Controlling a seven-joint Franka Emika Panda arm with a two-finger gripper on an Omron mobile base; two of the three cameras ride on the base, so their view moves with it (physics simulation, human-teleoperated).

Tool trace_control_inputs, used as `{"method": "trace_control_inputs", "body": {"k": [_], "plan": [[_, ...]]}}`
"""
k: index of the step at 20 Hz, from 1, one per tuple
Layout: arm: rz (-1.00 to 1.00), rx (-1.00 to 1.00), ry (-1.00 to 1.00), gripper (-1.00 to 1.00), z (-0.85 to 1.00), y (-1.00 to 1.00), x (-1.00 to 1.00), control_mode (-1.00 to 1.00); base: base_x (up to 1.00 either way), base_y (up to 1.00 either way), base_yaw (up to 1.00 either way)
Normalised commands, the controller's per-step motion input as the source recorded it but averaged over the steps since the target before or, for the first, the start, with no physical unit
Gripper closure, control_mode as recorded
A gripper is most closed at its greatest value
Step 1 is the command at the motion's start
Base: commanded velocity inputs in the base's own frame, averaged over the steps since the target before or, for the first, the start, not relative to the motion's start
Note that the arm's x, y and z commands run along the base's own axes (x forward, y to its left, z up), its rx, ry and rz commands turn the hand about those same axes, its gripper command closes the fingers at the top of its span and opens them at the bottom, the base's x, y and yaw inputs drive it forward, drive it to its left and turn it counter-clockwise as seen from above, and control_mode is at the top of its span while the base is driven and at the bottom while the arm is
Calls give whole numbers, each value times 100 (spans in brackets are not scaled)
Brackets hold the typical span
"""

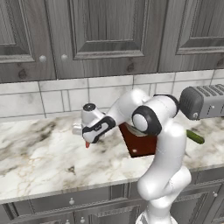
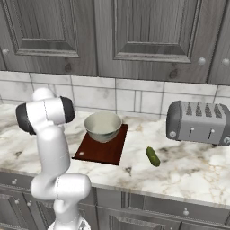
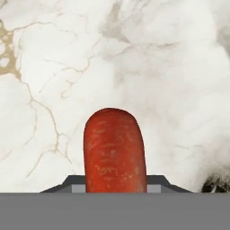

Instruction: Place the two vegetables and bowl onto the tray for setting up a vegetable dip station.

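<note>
My gripper (image 1: 90, 139) is shut on the orange-red carrot (image 1: 87, 144), whose tip pokes out below the fingers. It hangs a little above the marble counter, left of the dark reddish-brown tray (image 1: 141, 144). In the hand view the carrot (image 3: 115, 150) stands between the jaws of the gripper (image 3: 115, 183), over bare marble. The pale bowl (image 2: 103, 126) sits on the tray (image 2: 102, 152). The dark green cucumber (image 2: 152, 156) lies on the counter right of the tray, also seen past the arm as the cucumber (image 1: 195, 137).
A grey toaster (image 2: 200, 121) stands at the back right of the counter, beyond the cucumber. Dark wood cabinets hang above a tiled backsplash. The counter's front edge (image 1: 65, 186) runs below the gripper.
</note>
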Motion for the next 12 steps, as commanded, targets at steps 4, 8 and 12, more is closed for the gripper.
{"method": "trace_control_inputs", "body": {"k": [4,8,12], "plan": [[0,0,0,100,8,-8,-41,-100,0,0,0],[0,0,0,100,11,-12,-37,-100,0,0,0],[9,0,0,100,13,-18,-34,-100,0,0,0]]}}
